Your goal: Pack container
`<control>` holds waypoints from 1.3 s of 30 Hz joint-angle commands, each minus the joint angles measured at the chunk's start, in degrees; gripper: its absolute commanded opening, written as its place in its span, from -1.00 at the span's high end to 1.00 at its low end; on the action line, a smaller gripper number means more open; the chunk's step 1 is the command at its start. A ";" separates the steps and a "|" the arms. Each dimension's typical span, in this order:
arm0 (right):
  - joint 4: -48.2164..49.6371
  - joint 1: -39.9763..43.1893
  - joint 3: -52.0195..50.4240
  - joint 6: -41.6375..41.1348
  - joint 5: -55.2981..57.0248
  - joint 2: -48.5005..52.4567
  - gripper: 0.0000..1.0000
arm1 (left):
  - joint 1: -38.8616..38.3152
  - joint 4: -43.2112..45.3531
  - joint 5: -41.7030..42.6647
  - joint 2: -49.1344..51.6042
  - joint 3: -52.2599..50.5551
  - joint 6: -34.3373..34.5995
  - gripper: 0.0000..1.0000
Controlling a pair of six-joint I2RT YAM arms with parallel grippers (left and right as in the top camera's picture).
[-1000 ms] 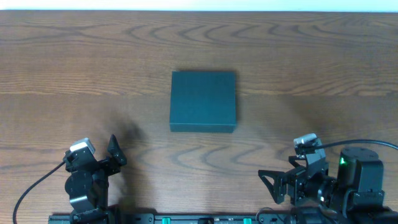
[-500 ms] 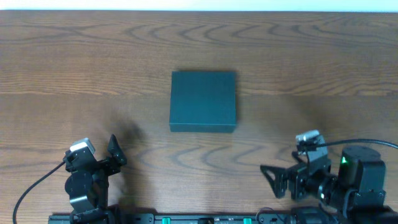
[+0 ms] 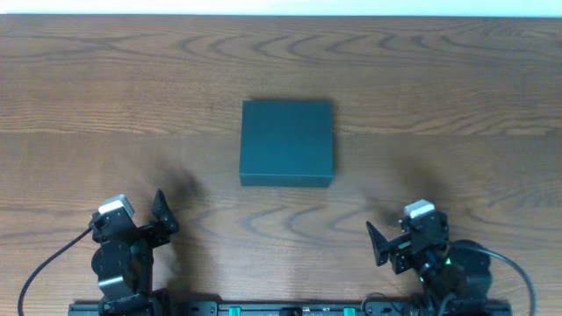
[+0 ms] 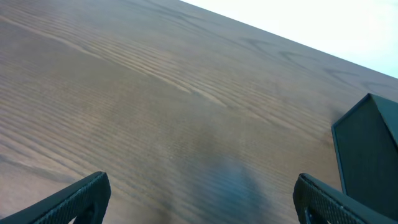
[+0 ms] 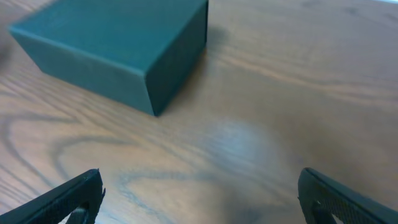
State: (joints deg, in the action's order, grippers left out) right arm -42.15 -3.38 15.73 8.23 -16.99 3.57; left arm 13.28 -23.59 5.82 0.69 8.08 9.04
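Container (image 3: pixel 287 142) lies shut, well ahead of left fingers (image 4: pixel 81 198) and right fingers (image 5: pixel 68 200) (both spread wide, empty).

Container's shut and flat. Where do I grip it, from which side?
The container lies flat, its top is broad and no lid seam is visible. Probably best: the right gripper, jaws open, comes in low from the near side and pinches the upper front edge by its right corner.
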 commanded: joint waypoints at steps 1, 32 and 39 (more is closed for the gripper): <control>0.79 -0.85 -3.02 1.05 0.72 -3.30 -0.98 | -0.22 -0.02 0.15 -0.44 -1.18 -0.02 -0.90; 0.98 -4.11 -6.08 0.17 1.14 -3.28 -0.98 | -0.22 0.00 0.17 -0.44 -1.18 -0.02 -0.90; 0.98 -4.11 -6.08 0.17 1.14 -3.28 -0.99 | -0.22 -0.02 0.17 -0.44 -1.18 -0.02 -0.90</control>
State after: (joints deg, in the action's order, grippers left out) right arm -41.25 -7.01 9.93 8.21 -16.21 0.71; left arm 13.28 -23.57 5.80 0.69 8.08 9.04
